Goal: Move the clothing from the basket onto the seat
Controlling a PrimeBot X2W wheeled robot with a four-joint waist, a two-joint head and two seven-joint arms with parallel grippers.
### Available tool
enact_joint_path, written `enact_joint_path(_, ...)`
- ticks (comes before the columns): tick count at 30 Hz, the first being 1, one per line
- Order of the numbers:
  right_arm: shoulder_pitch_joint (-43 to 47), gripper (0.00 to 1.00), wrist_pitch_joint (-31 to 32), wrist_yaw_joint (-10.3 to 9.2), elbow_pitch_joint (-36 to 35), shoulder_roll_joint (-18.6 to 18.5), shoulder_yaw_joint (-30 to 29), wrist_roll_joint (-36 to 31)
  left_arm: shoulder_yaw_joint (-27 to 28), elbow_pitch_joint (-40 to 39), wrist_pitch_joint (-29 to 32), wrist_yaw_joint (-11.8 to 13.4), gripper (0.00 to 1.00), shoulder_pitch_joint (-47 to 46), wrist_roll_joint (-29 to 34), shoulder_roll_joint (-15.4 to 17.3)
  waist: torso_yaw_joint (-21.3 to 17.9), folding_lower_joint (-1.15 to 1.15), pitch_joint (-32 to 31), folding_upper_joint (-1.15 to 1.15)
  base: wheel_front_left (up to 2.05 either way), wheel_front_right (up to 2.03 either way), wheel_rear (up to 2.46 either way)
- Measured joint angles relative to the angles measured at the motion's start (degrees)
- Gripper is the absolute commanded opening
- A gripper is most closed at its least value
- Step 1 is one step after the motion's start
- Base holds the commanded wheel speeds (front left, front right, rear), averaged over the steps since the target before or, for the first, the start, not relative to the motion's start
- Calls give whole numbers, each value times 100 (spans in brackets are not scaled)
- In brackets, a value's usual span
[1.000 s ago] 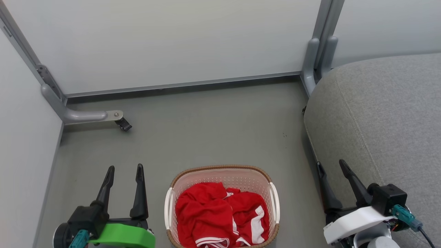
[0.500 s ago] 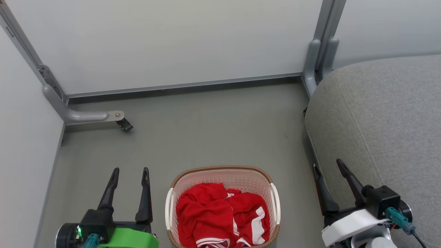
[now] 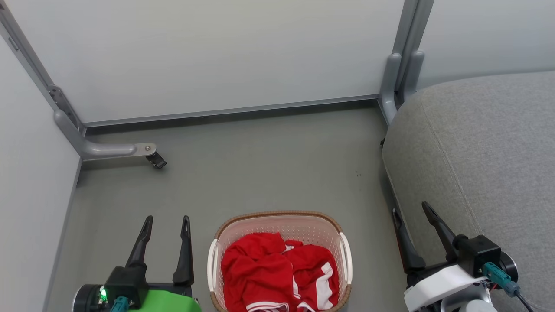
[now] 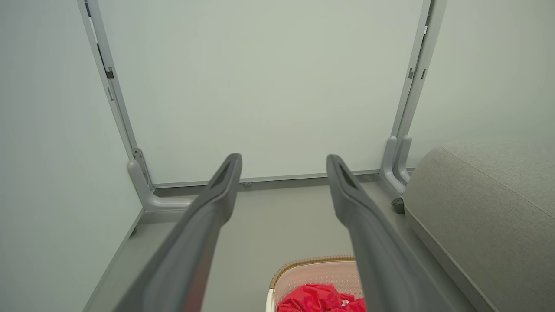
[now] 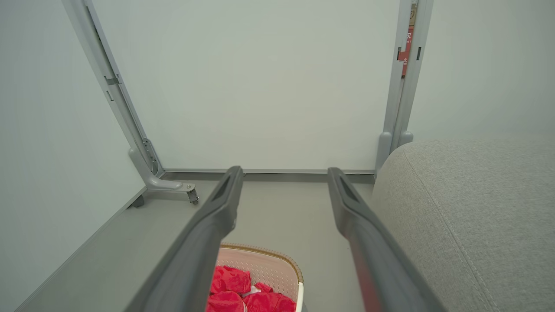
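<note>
Clothing [image 3: 277, 273] lies heaped in the basket [image 3: 277, 216], which stands on the floor [image 3: 260, 164] between our two arms. The seat [image 3: 477, 151] rises just to the right, with no garment on the part we can see. We judge the task not yet begun.

The left gripper [image 3: 167, 219] hangs just left of the basket, fingers spread wide and holding nothing. The right gripper [image 3: 409, 208] sits between the basket and the seat's front edge, likewise spread wide and empty.

We take the step in hand to be the reach for the first garment. Recommendations:

- Use the left arm.
- Descend from above over the middle of the heap, keeping both fingers inside the rim and clear of the side handles.
- Close on a raised fold of the topmost red cloth, not against the perforated wall.
- Lift straight up until the hem clears the rim before swinging right.

Risks noted: the two garments look entangled, so the second may trail out, and the light basket may tip.
</note>
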Motion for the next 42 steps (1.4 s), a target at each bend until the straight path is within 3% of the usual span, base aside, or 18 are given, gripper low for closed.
enact_joint_path(18, 18, 100, 0, 0, -25, 0, 18, -18, -90, 157, -1, -4, 100, 25, -16, 1, 24, 0, 120, 0, 0, 0, 0)
enact_joint_path(27, -296, 100, 0, 0, -169, -1, -69, -268, -439, 694, -1, -261, 100, -552, 313, 4, 12, 0, 748, 0, 0, 0, 0)
enact_joint_path(36, -1062, 100, -1, 1, -421, -62, -137, -550, -1559, 1995, -1, -505, 100, -2304, 1135, 364, 40, 0, 1845, 0, 0, 0, 0)
enact_joint_path(42, -1506, 100, -2, 1, -690, -153, -202, -601, -2731, 3179, -1, -535, 100, -3707, 1187, 546, 67, 0, 2736, 0, 0, 0, 0)
